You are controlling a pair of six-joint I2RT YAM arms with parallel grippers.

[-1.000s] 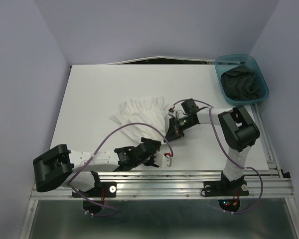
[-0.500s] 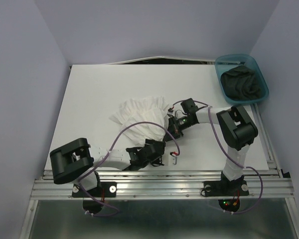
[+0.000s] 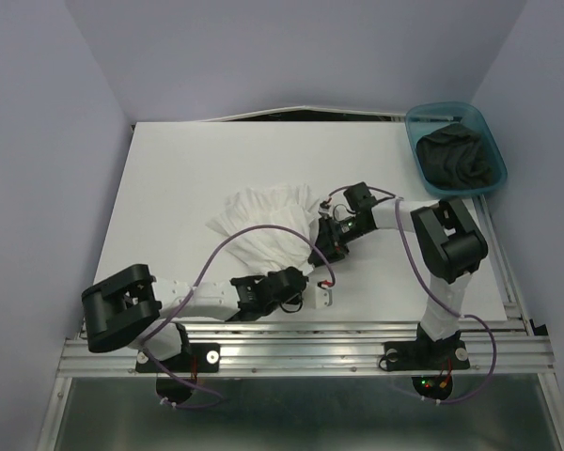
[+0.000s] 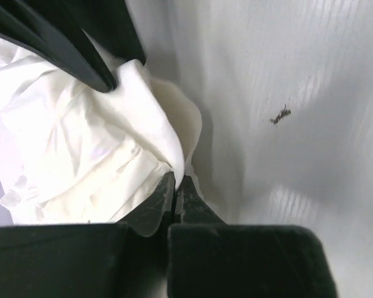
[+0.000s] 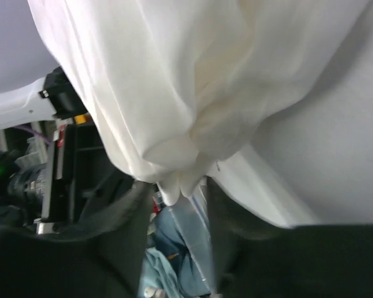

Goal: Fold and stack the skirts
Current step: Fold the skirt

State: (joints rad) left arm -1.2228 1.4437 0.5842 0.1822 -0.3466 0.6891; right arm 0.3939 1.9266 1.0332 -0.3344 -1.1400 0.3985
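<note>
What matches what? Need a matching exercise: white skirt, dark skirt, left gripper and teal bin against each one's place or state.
Column A
1. white skirt
2. dark skirt
3. left gripper
4. teal bin

Column B
a. at the far right corner of the table
b. shut on a white cloth edge
c. bunched inside the bin
d. lying mid-table

Pairs: 1-d, 2-c, 3-b, 4-a
</note>
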